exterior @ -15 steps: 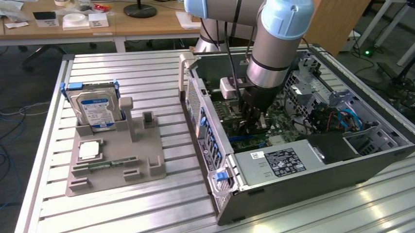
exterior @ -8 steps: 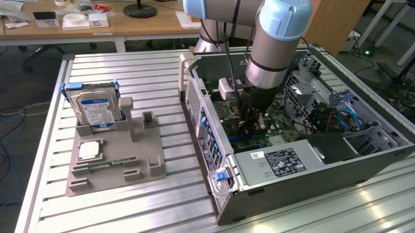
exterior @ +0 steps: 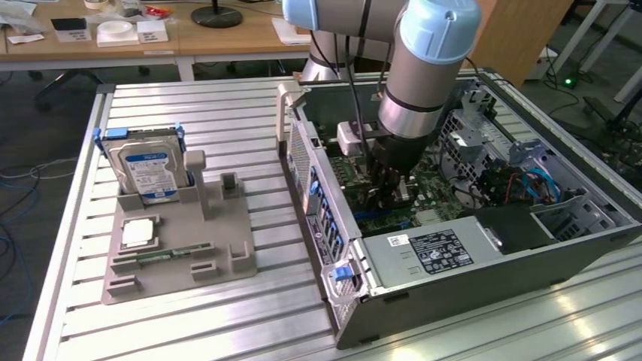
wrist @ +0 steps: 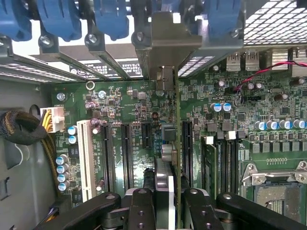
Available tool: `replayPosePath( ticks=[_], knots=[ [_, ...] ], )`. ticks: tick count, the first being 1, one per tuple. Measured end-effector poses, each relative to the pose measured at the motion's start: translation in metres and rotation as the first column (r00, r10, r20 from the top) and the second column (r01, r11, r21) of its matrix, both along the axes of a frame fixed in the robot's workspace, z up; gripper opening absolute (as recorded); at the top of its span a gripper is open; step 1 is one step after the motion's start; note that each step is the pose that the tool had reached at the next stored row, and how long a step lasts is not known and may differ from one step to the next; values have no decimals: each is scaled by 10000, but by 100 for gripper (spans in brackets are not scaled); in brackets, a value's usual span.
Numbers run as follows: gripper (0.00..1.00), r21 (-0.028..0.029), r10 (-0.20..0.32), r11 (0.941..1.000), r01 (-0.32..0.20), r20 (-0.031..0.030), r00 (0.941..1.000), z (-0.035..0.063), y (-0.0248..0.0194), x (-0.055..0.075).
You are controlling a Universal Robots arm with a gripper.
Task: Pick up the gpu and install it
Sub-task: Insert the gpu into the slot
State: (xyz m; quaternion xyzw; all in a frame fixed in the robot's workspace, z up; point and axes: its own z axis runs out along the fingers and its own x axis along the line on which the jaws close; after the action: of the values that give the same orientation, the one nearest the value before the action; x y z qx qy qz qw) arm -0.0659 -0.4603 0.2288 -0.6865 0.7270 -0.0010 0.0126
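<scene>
Gpu (wrist: pixel 176 158) sits edge-on between the fingers of the pincer (wrist: pixel 169 199), which is clenched on its upper edge; the card hangs straight below the pincer, green board to one side and dark cooler to the other, its silver bracket (wrist: pixel 165 45) reaching ahead to the rear slot openings of the computer case (exterior: pixel 482 289). In the exterior view the pincer (exterior: pixel 389 189) is sunk deep inside that open case, just above the motherboard (wrist: pixel 120 103). Below the card run the long black expansion slots (wrist: pixel 125 153); whether its contacts have already entered one I cannot tell.

Judged from its build, the card is stiff and fairly light, but fragile: the board and its small parts would suffer from sideways bending or a skewed push. The plain top edge near the middle, where the pincer has it, looks the safest hold, keeping the load straight down.

Room around the pincer is tight: blue slot latches (wrist: pixel 112 19) ahead, a cable bundle (wrist: pixel 19 127) off to one flank, capacitors (wrist: pixel 220 107) and the bare processor socket (wrist: pixel 276 189) to the other. Well away from the pincer, outside the case on the ribbed metal bench (exterior: pixel 201 113), a grey fixture (exterior: pixel 176 256) carries a hard drive (exterior: pixel 149 169) and a memory stick (exterior: pixel 165 256).
</scene>
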Motion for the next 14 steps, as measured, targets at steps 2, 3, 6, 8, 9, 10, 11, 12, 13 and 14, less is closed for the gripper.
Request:
replayPosePath(
  ticks=[2, 3, 6, 8, 9, 10, 11, 12, 13, 14],
  knots=[
    [28, 0, 0, 10000, 0, 0, 10000, -2, 0, 0],
    [28, 2, 0, 10000, 0, 0, 10000, -3, 0, 0],
    [28, 3, -1, 10000, 1, 1, 10000, -3, 0, -3],
    [28, 2, 0, 10000, 0, 1, 10000, -4, 0, -7],
    [28, 2, 0, 10000, 0, 1, 10000, -5, 0, -8],
    [28, 1, 0, 10000, 0, 0, 10000, -6, 0, -9],
    [28, 1, 0, 10000, 0, 0, 10000, -7, 0, -9],
    [28, 1, -1, 10000, 1, 0, 10000, -7, 0, -9],
    [28, 2, -1, 10000, 1, 1, 10000, -8, 1, -9],
    [28, -2, 0, 10000, 0, 1, 10000, -10, 3, -8]
  ],
)
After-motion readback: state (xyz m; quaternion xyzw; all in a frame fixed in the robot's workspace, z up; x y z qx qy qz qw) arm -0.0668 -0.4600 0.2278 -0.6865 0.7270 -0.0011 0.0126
